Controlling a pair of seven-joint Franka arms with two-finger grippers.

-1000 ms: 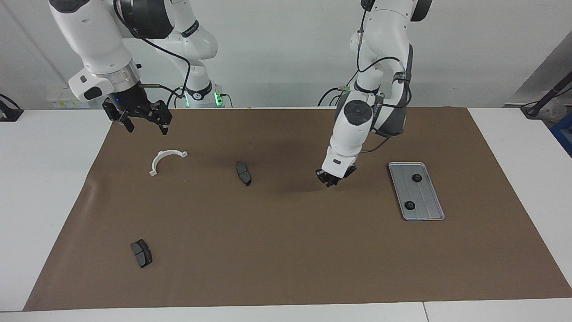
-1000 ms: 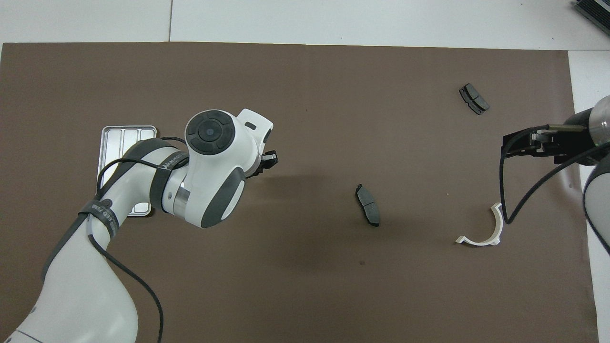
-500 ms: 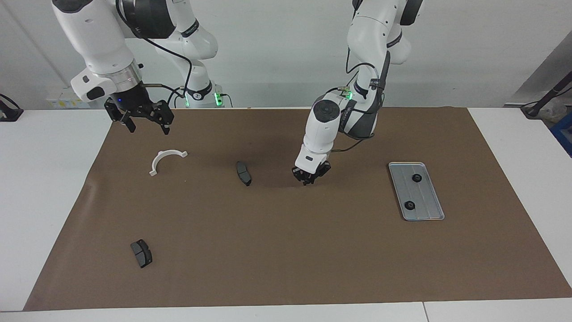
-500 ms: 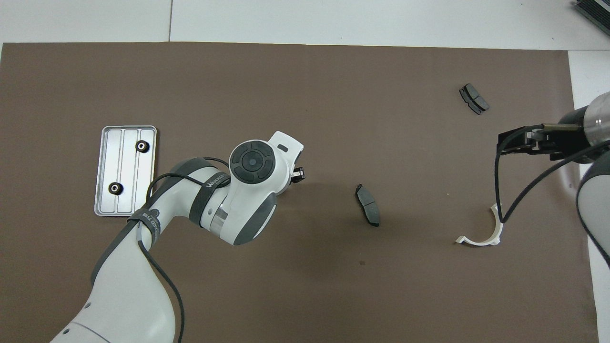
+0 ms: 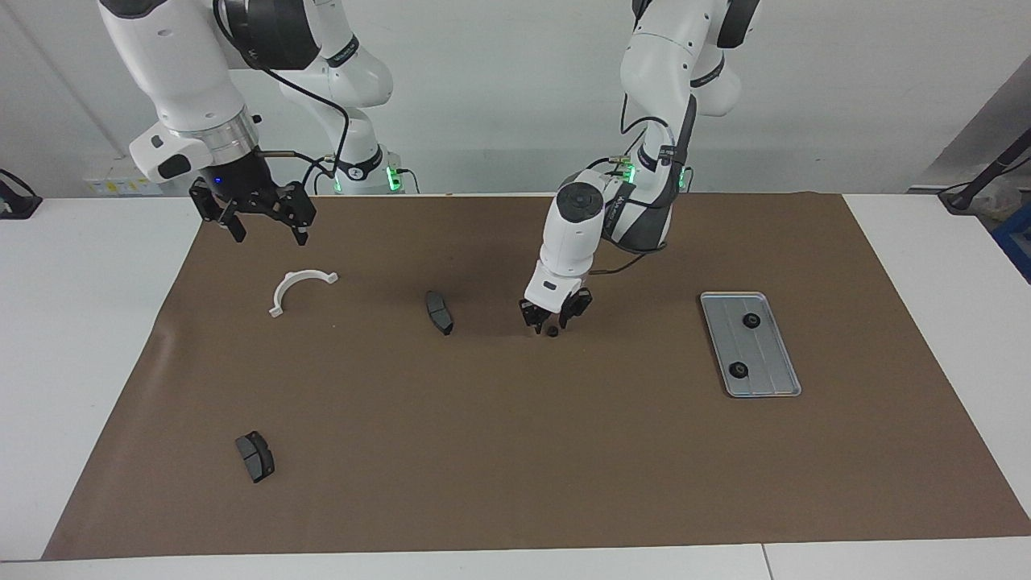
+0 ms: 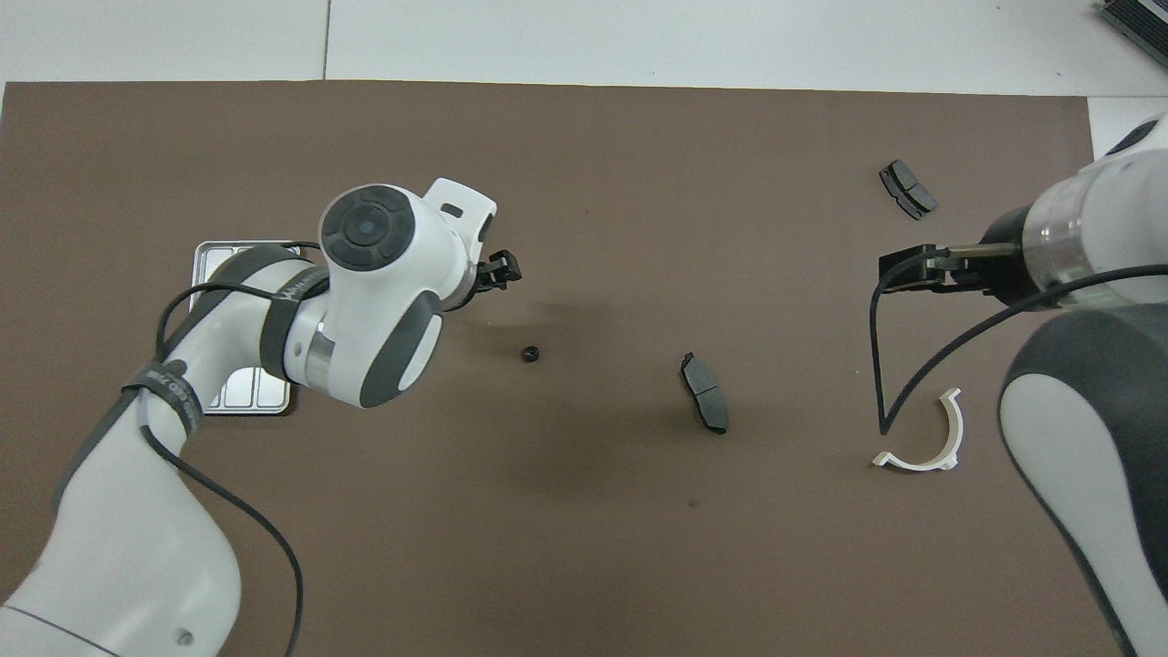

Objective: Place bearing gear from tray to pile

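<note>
The left hand [image 5: 555, 316] hangs low over the brown mat [image 5: 515, 451], with its fingers spread apart and nothing between them. Beside it, one small black bearing gear [image 5: 552, 330] lies on the mat, free of the fingers, between the tray [image 5: 773, 385] and the nearest dark brake pad [image 5: 439, 312]. In the overhead view the same gear [image 6: 528, 353] is seen alone on the mat, near this pad [image 6: 704, 392] but not touching it.

Two more gears [image 5: 751, 321] [image 5: 736, 370] sit on the ridged tray, toward the left arm's end of the tabletop. The white half-ring bracket [image 5: 300, 288] and a second brake pad [image 5: 254, 456] lie toward the right arm's end. The right hand [image 5: 258, 217] moves above the mat near the bracket; its fingers are apart and empty.

I judge the step in hand to be the move away after the release. To do it well, the left hand should rise straight up with the fingers wide, so that no fingertip pushes the round gear and makes it roll. The next gear should then be gripped across its rim, well centred.
</note>
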